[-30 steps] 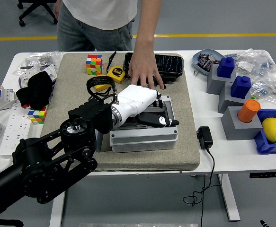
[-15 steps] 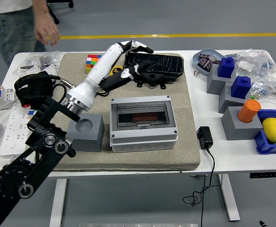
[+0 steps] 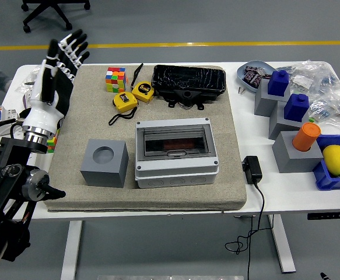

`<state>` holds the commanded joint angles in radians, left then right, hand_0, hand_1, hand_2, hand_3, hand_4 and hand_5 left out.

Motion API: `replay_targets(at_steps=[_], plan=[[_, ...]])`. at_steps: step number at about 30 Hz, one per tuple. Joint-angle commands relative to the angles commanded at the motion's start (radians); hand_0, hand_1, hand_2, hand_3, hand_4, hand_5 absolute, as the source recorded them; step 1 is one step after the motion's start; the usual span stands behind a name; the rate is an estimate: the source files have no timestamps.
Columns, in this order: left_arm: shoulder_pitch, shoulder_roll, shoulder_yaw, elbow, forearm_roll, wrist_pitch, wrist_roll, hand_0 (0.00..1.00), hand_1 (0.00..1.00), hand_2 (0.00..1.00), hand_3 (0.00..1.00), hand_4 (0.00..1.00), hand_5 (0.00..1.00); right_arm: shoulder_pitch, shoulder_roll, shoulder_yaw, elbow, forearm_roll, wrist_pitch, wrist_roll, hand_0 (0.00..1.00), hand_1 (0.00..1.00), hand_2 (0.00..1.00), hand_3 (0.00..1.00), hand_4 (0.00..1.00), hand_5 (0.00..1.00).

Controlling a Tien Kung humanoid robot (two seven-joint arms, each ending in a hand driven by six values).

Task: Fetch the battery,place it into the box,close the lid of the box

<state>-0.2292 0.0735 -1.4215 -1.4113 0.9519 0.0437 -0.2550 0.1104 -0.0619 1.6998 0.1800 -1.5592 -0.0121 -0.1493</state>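
Note:
The grey box point(image 3: 176, 153) sits in the middle of the beige mat point(image 3: 228, 175) with its clear lid down; a dark reddish shape shows through the lid. A grey block point(image 3: 104, 163) with an empty round hole stands to its left. My left hand point(image 3: 59, 64) is raised at the mat's far left edge, fingers spread, holding nothing. No battery is plainly visible. The right arm is out of view.
Two yellow tape measures point(image 3: 132, 96), a Rubik's cube point(image 3: 115, 79) and a black tray point(image 3: 188, 83) lie behind the box. Grey stands with blue blocks point(image 3: 279, 82), an orange cylinder point(image 3: 306, 136), a lemon point(image 3: 336, 159) and a charger point(image 3: 252, 169) are at the right. A power strip point(image 3: 9, 153) is at the left.
My left hand has swung from over the black tray back to the mat's left edge, now upright with fingers spread. The person has almost left the view.

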Motion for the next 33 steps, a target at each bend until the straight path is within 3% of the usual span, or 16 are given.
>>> replay_targets(at_steps=[3, 6, 12, 20, 28, 33], plan=[[0.009, -0.004, -0.040, 0.042, -0.127, 0.008, -0.002, 0.928, 0.991, 0.966, 0.908, 0.998, 0.998, 0.000, 0.000, 0.000, 0.000, 0.000, 0.000, 0.000, 0.916, 0.820, 0.790, 0.798, 0.998, 0.961], [0.020, 0.000, -0.058, 0.071, -0.133, 0.012, 0.002, 0.927, 0.996, 0.969, 0.904, 0.998, 0.998, -0.002, 0.001, 0.004, 0.000, -0.004, 0.000, -0.002, 0.916, 0.820, 0.790, 0.798, 0.998, 0.961], [0.050, 0.010, -0.077, 0.096, 0.041, 0.025, 0.030, 0.926, 0.990, 0.958, 0.905, 0.998, 0.998, -0.004, 0.002, 0.009, 0.000, -0.011, 0.001, -0.002, 0.917, 0.820, 0.790, 0.798, 0.998, 0.962], [0.086, 0.032, -0.060, 0.064, 0.267, 0.010, 0.075, 0.923, 0.982, 0.942, 0.901, 0.998, 0.998, -0.005, 0.002, 0.024, 0.000, -0.033, 0.002, -0.005, 0.916, 0.819, 0.790, 0.798, 0.998, 0.963], [0.130, 0.046, -0.114, 0.055, 0.273, 0.005, 0.060, 0.879, 0.923, 0.879, 0.847, 0.998, 0.998, 0.028, -0.016, 0.037, 0.000, -0.060, 0.003, -0.004, 0.919, 0.819, 0.790, 0.798, 0.998, 0.972], [0.132, 0.056, -0.143, 0.058, 0.269, 0.011, 0.044, 0.879, 0.923, 0.879, 0.847, 0.998, 0.998, 0.031, -0.023, 0.026, 0.000, -0.059, 0.004, -0.005, 0.919, 0.819, 0.790, 0.798, 0.998, 0.972]])
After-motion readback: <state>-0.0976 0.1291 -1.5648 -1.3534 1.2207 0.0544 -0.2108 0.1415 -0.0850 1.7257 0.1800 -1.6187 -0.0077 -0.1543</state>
